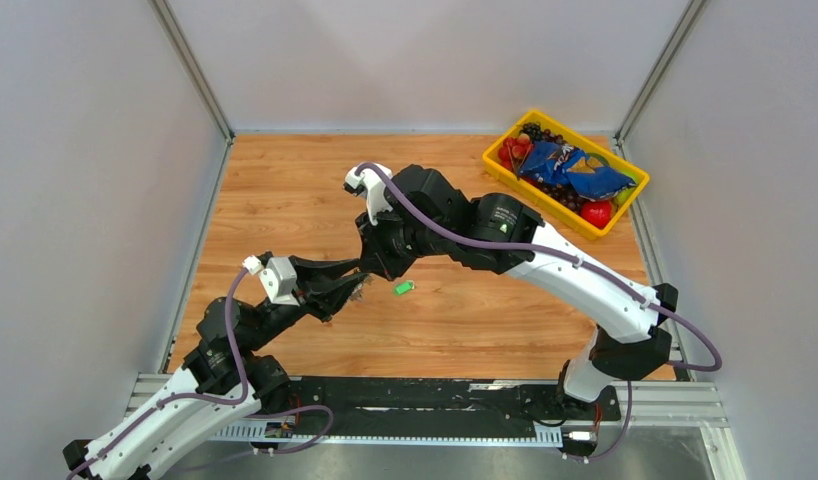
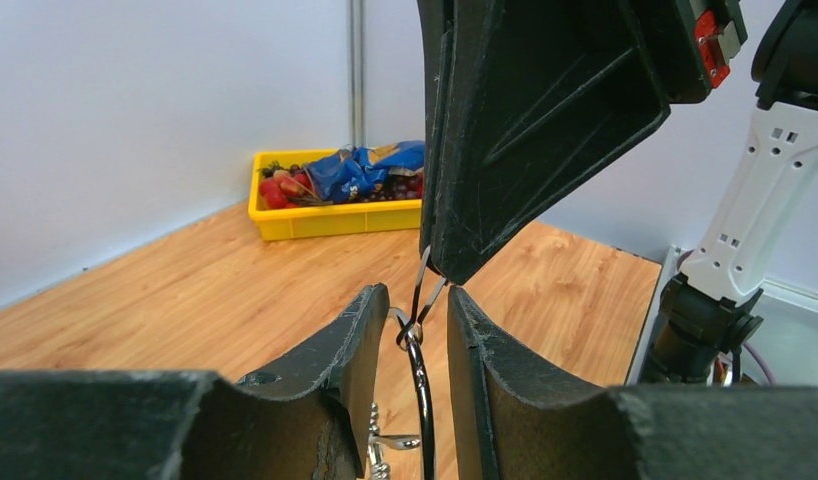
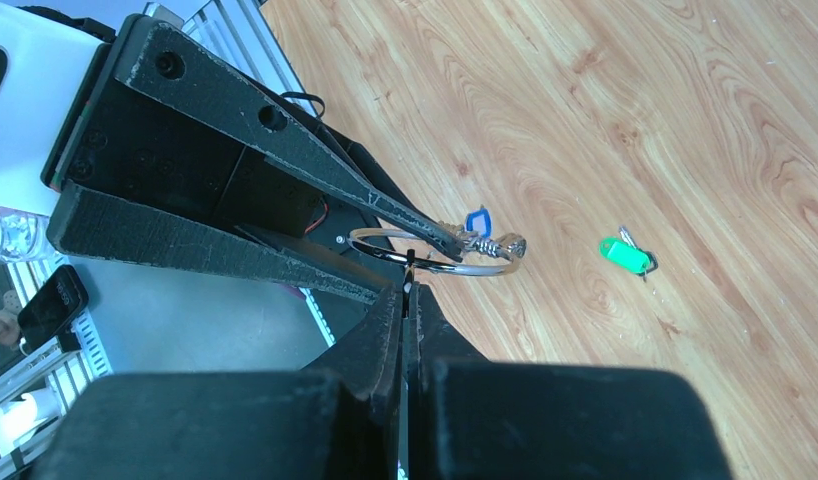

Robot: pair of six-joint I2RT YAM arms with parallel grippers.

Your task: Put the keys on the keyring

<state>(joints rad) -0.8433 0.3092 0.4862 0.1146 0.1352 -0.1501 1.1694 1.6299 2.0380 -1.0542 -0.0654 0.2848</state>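
The keyring [image 2: 422, 390], a silver metal ring, hangs edge-on between my left gripper's [image 2: 417, 292] fingers, which stand a little apart with a gap on each side of it. My right gripper [image 3: 407, 290] is shut on a thin metal loop [image 2: 422, 290] hooked to the ring's top; the plain key itself is not visible. In the right wrist view the keyring [image 3: 485, 268] carries a short chain and the blue-tagged key [image 3: 477, 220]. The green-tagged key [image 1: 404, 288] lies loose on the wooden table just right of both grippers and also shows in the right wrist view [image 3: 625, 255].
A yellow bin [image 1: 541, 197] of toy fruit and a blue bag stands at the far right corner, and it shows in the left wrist view [image 2: 335, 220]. Grey walls enclose the table on three sides. Both arms meet above the table's middle.
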